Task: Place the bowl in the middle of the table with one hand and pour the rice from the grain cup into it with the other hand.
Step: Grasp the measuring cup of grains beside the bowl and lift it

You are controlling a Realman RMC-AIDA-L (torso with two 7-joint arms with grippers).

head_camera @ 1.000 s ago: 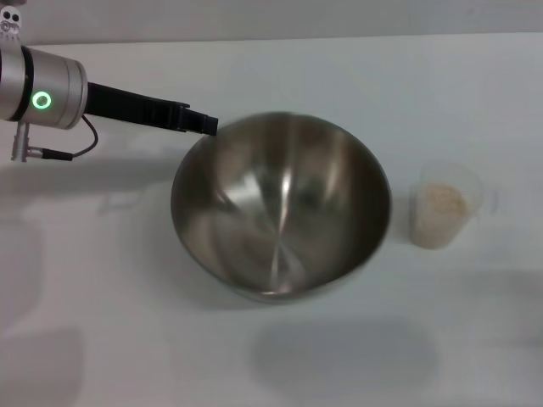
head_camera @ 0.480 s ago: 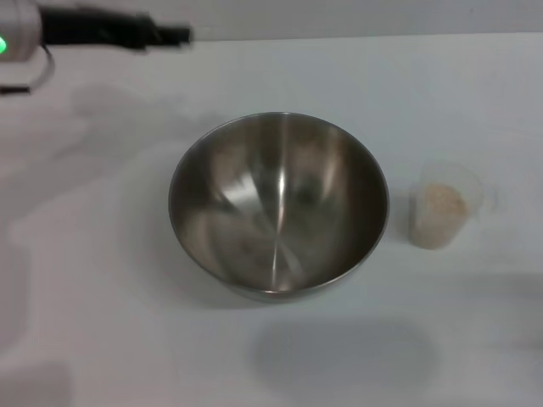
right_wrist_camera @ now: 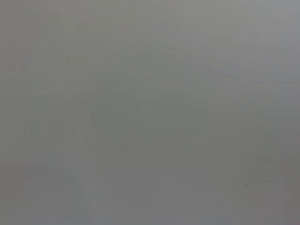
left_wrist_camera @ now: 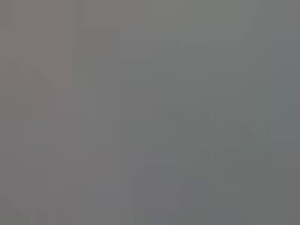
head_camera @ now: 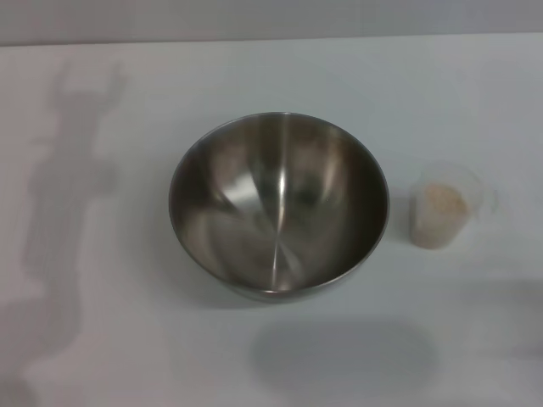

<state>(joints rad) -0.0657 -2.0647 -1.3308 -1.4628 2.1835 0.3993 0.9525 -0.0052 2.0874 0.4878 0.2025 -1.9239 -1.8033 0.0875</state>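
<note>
Bowl (head_camera: 278, 206): it sits upright and empty near the middle of the worktop (head_camera: 254, 76), with nothing touching it.
Grain cup (head_camera: 443, 205): it stands upright just beside the bowl, on the bowl's right, apart from its rim. The rice (head_camera: 441, 203) fills its lower part.
My left fingers: only their shadow shows in the head view. The left wrist view shows only flat grey, but going by the shadow they are nearly wide open.
My right fingers: out of every view, and I cannot tell their spread.
Step in hand, as I judge it: the bowl looks placed; fetching the cup is what remains.
Risk, knocking the cup: it is small, light and close to the bowl's wall. If I come in from the bowl's side I could clip either one and spill grains.
Risk, squeezing: thin plastic may buckle or slip under a hard pinch.
Risk, pouring: tipping before the spout is over the bowl's rim would scatter rice on the worktop.
</note>
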